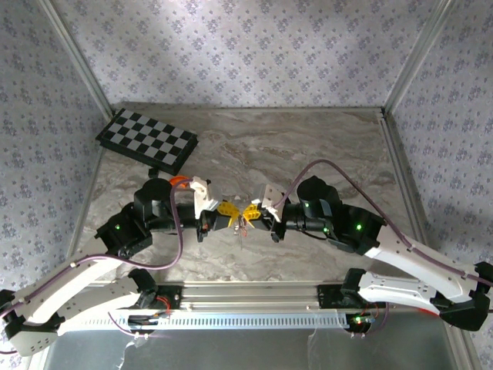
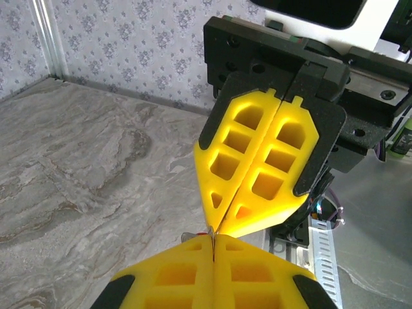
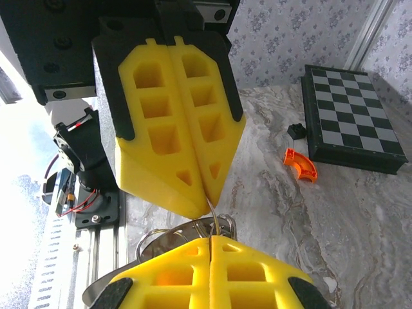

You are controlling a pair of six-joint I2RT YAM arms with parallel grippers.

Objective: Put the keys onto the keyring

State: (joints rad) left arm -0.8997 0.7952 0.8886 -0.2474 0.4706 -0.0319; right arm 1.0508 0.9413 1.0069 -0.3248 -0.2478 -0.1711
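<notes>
My left gripper and right gripper meet tip to tip above the middle of the marble table, both shut. A thin silvery wire of the keyring runs from the left gripper tips into the seam of the right gripper. More silvery loops and a flat metal piece hang just under the right fingers. In the left wrist view a small silvery bit with a red head, one of the keys, peeks out beside the left gripper tip, under the right gripper. What each pad pinches is mostly hidden.
A black-and-white chessboard lies at the back left of the table. An orange curved piece and a small black piece sit near it. An aluminium rail runs along the near edge; patterned walls enclose the table.
</notes>
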